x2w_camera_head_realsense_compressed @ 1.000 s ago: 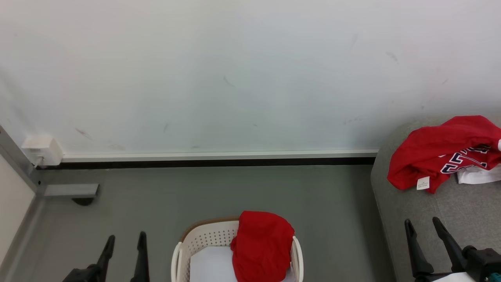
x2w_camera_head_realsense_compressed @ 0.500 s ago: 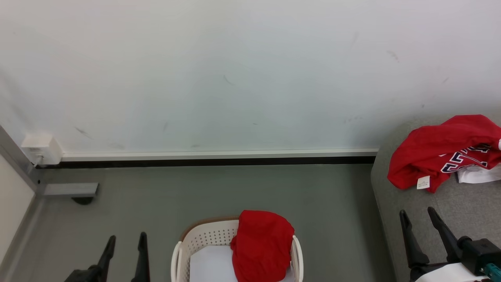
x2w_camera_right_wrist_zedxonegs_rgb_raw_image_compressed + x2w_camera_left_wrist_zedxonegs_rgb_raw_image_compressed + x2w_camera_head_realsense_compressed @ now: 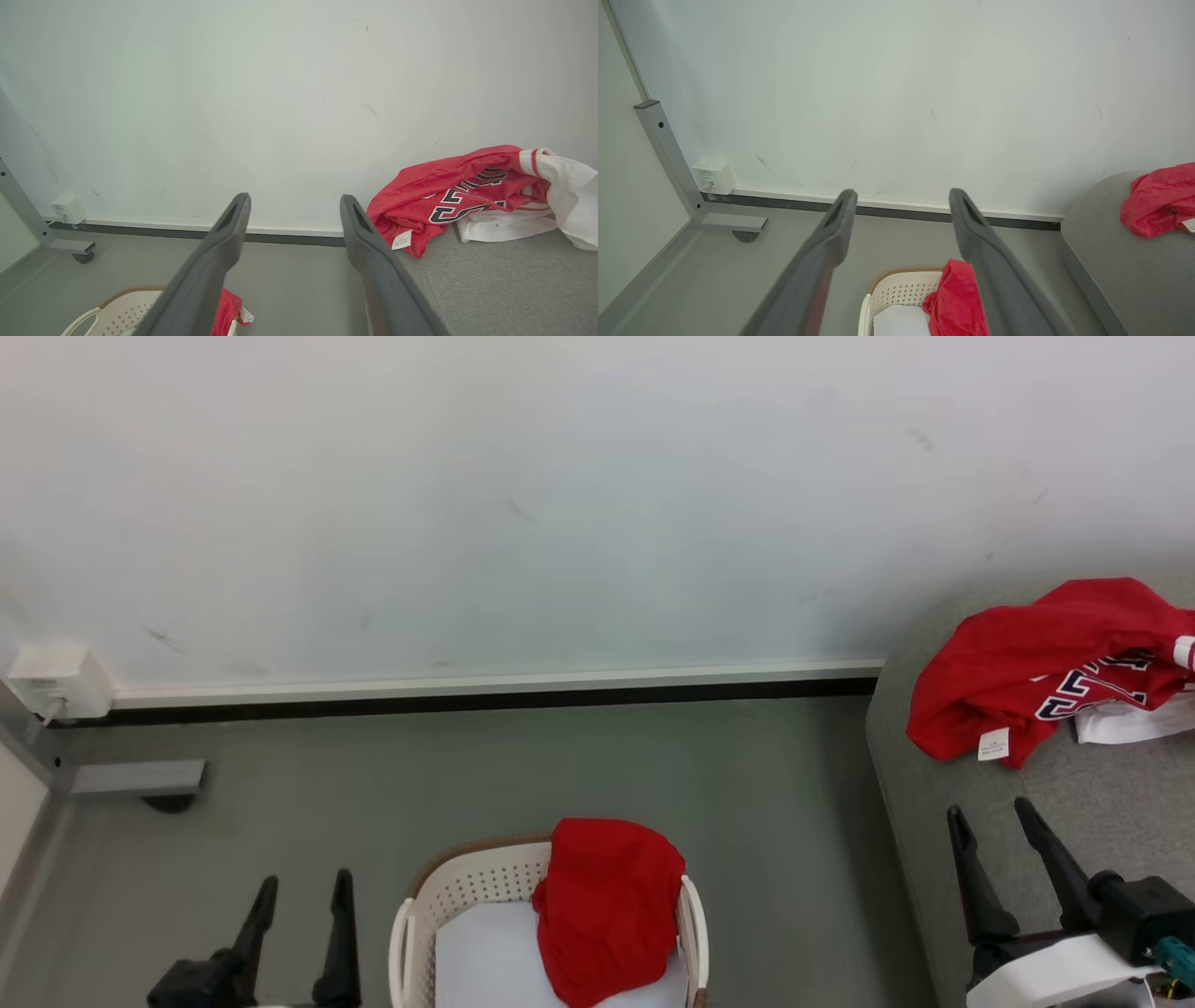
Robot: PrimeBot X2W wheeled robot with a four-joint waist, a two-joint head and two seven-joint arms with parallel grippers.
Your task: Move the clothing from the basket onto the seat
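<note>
Clothing about half moved, judging by layout: lettered red garment lying on seat, plain red garment draped over basket rim and awaiting transfer, left gripper and right gripper spread wide, empty.

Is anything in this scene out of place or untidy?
The red garment hangs over the basket's far rim instead of lying fully inside. On the seat, the lettered red garment lies crumpled near the edge, a white piece beside it. Nothing looks spilled or damaged.
</note>
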